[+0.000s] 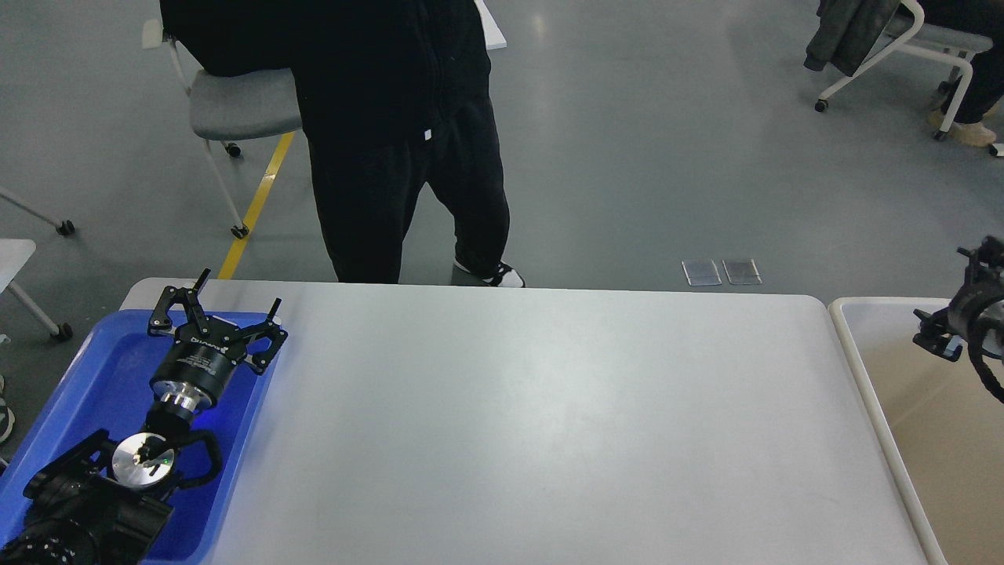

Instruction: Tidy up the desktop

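While my left gripper [235, 297] hangs spread wide over the blue plastic tray [102, 377], the glossy white-grey desktop [549, 416] lies at three o'clock; my right gripper's [937, 337] spread I cannot tell.

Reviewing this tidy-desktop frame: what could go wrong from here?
1. The left gripper hangs open over the blue tray; a careless descent or swing could knock its rim.
2. A person stands close to the desktop's far edge, possibly within arm reach.
3. The right gripper is above the cream bin, too dark to judge its state.

1 desktop [549, 408]; 1 blue tray [102, 377]; 1 cream bin [918, 424]; 2 grippers: left gripper [238, 291], right gripper [937, 333]; 1 standing person [392, 118]; 2 chairs [235, 102] [918, 39]; 2 floor plates [700, 271] [741, 271].
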Robot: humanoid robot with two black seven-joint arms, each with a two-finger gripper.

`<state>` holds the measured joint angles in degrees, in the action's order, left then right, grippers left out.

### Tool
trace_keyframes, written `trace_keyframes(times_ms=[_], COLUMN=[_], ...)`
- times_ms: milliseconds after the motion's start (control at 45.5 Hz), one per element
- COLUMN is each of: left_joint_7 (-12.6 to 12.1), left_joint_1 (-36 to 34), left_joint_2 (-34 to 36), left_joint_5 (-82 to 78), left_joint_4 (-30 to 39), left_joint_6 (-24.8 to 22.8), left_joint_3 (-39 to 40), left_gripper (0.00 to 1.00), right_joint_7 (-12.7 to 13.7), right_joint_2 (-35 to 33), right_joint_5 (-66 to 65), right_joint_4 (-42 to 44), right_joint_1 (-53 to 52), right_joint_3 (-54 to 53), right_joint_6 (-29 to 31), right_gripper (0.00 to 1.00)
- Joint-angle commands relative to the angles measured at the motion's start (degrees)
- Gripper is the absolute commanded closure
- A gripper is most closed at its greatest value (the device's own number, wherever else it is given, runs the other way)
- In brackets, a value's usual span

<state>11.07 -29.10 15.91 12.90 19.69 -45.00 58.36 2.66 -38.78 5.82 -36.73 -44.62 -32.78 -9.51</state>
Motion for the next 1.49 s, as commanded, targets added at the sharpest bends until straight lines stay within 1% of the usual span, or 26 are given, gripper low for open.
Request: trace_keyframes(times_ms=[0,176,220,263,307,329,351,373,439,571,747,900,1076,1273,1471], left_joint_7=[0.0,0.0,0.0,0.0,0.0,0.0,0.0,0.0,0.0,0.0,0.0,0.0,0.0,0.0,0.0], left_joint_1=[0.0,0.1,0.1,0.0,0.0,0.0,0.0,0.0,0.0,0.0,0.0,0.0,0.0,0.0,0.0], left_joint_2=[0.0,0.0,0.0,0.0,0.0,0.0,0.0,0.0,0.0,0.0,0.0,0.0,0.0,0.0,0.0], left_joint_5=[0.0,0.0,0.0,0.0,0.0,0.0,0.0,0.0,0.0,0.0,0.0,0.0,0.0,0.0,0.0], left_joint_4=[0.0,0.0,0.0,0.0,0.0,0.0,0.0,0.0,0.0,0.0,0.0,0.0,0.0,0.0,0.0], left_joint_6=[0.0,0.0,0.0,0.0,0.0,0.0,0.0,0.0,0.0,0.0,0.0,0.0,0.0,0.0,0.0], left_joint_3=[0.0,0.0,0.0,0.0,0.0,0.0,0.0,0.0,0.0,0.0,0.0,0.0,0.0,0.0,0.0], left_gripper=[0.0,0.0,0.0,0.0,0.0,0.0,0.0,0.0,0.0,0.0,0.0,0.0,0.0,0.0,0.0], right_joint_7=[0.0,-0.4,-0.8,-1.6,-3.2,-3.9,-4.4,-4.7,-4.7,-4.7,-4.6,-4.6,-4.7,-4.8,-4.8], right_joint_2=[0.2,2.6,2.8,2.7,3.0,3.3,3.7,4.2,7.1,10.0,15.5,19.5,20.8,24.2,25.1], right_joint_5=[1.4,8.4,9.6,10.9,12.4,12.7,12.9,12.9,12.8,12.7,12.7,12.7,13.3,13.3,13.4], right_joint_4=[-7.2,-7.3,-7.3,-7.1,-6.6,-6.3,-6.2,-6.2,-6.0,-5.1,-0.3,3.8,4.6,9.0,9.1], right_joint_1=[-0.1,0.0,0.6,1.6,3.0,3.4,3.7,3.8,3.8,4.1,4.0,5.0,6.4,7.4,9.0], right_joint_3=[-6.5,-6.6,-6.7,-6.7,-6.6,-6.4,-6.2,-6.2,-6.0,-5.8,-5.9,-5.8,-6.9,-9.4,-11.1], right_joint_6=[6.4,16.9,21.9,29.7,38.6,42.0,44.4,44.9,43.1,40.4,34.9,35.0,35.3,35.5,36.7], right_gripper=[0.0,0.0,0.0,0.0,0.0,0.0,0.0,0.0,0.0,0.0,0.0,0.0,0.0,0.0,0.0])
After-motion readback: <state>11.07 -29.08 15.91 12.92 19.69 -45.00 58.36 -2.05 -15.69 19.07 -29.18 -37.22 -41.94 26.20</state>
